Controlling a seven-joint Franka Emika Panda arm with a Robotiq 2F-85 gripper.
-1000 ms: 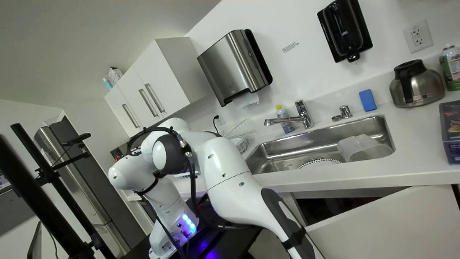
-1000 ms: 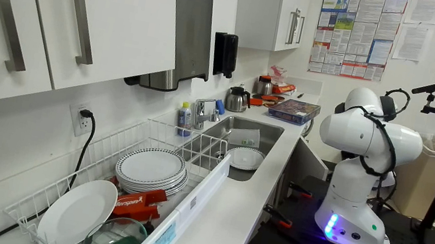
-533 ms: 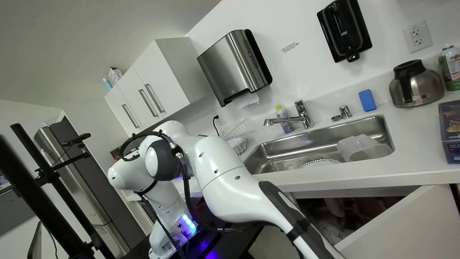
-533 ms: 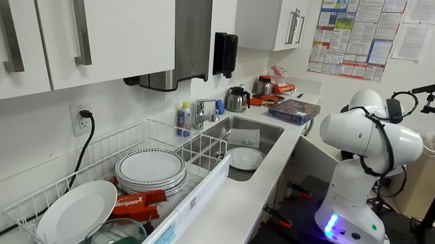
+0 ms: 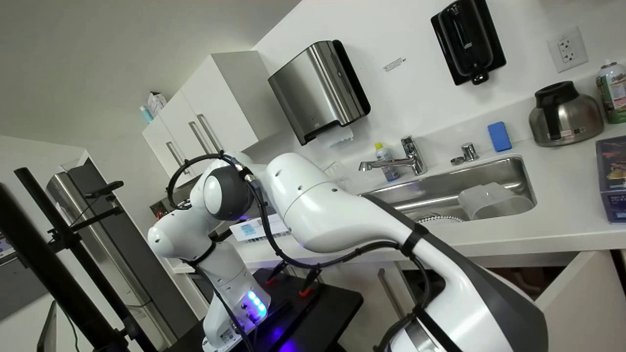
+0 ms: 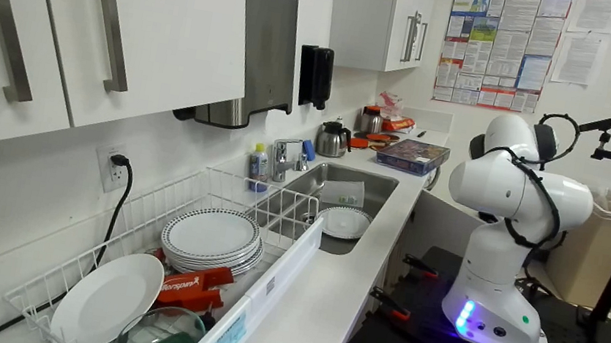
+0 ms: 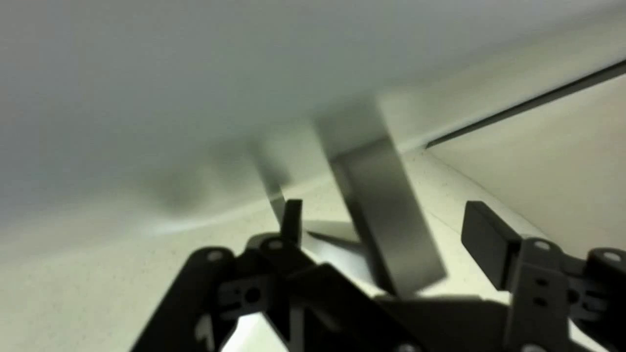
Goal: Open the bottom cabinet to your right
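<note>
The wrist view is showing my gripper [image 7: 389,227] with its fingers [image 7: 292,220] spread well apart, clasping nothing as far as I can see. The silver handle [image 7: 398,230] is slanting through the gap between them, pale surface showing on either side; how deep it is sitting there I cannot tell. I am probably letting go of it after pulling the door open. In an exterior view my arm [image 5: 352,220] is hanging bent in front of the counter [image 5: 562,215], presumably because the handle is lying below the counter's edge; the gripper is falling outside that frame. In both exterior views the door [image 6: 439,228] is standing ajar, so I am judging the task as under way. The cabinet [image 5: 587,308] is lying under the counter, its dim opening [image 5: 530,278] showing between arm and door. I am taking this for the door whose handle my fingers are flanking, the cabinet thus lying right before them.
</note>
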